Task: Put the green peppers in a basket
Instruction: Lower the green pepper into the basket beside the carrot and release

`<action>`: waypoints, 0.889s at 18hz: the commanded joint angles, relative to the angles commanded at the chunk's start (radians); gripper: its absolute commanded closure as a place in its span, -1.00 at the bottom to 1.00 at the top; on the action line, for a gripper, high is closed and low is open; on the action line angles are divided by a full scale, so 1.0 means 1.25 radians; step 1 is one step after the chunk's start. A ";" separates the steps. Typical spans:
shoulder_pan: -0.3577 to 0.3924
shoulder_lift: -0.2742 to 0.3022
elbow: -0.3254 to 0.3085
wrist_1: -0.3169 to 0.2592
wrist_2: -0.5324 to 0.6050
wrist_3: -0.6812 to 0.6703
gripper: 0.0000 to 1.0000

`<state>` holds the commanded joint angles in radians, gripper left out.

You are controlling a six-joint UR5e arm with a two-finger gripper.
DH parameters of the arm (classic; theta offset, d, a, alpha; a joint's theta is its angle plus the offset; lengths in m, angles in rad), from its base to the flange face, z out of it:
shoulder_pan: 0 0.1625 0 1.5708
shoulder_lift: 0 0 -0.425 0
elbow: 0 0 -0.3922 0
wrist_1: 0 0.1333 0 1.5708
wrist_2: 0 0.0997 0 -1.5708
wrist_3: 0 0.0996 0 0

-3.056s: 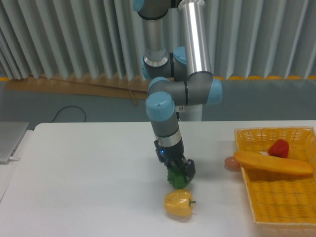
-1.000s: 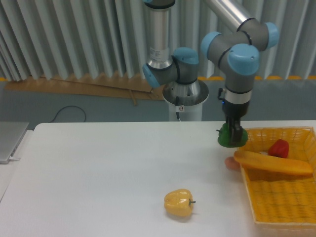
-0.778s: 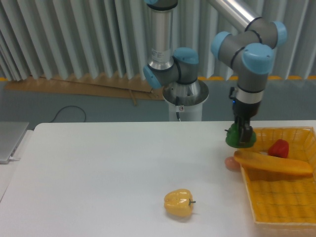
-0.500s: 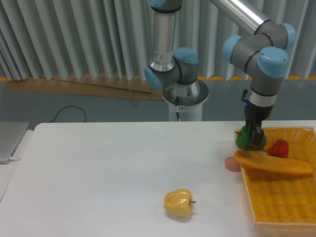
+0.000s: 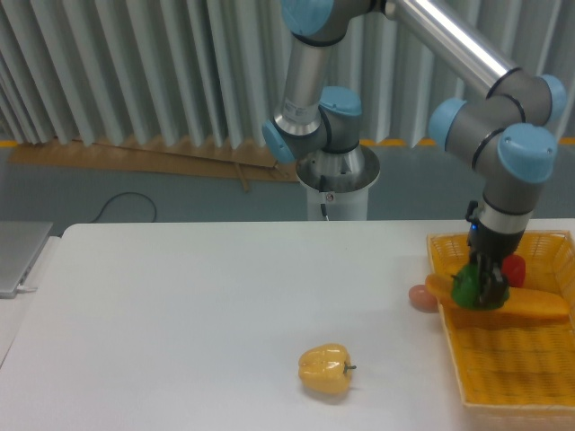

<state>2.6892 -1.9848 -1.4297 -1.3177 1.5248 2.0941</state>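
So the green pepper (image 5: pixel 468 289) is held clamped between the fingers (image 5: pixel 490 285) of the gripper (image 5: pixel 485 285), hanging over the left part of the basket (image 5: pixel 512 359), right above a long orange vegetable (image 5: pixel 521 303) that's laid across the basket. The red pepper (image 5: pixel 514 269) is tucked just behind, partly hidden by the gripper. Whether the green pepper is already touching the orange thing can't really be told from this angle. The placing step looks close to done, but a few things could be messed up here. If the pepper is dropped straight onto that rounded orange vegetable, it could easily be rolled off sideways, and since the spot is near the basket's left rim, it might get bounced out onto the desk (image 5: pixel 180 314) next to the small pinkish thing (image 5: pixel 420 297) sitting just outside. If it's pushed down too far, the orange vegetable could get squashed or shoved. The yellow pepper (image 5: pixel 326 369) is well apart on the desk, so no trouble is expected there.
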 joint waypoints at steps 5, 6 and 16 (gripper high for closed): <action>-0.022 -0.020 0.001 0.024 0.001 -0.023 0.22; -0.022 -0.021 0.000 0.034 0.002 -0.022 0.22; 0.002 0.001 -0.011 0.026 0.000 -0.006 0.21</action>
<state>2.6921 -1.9835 -1.4434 -1.2854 1.5248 2.0862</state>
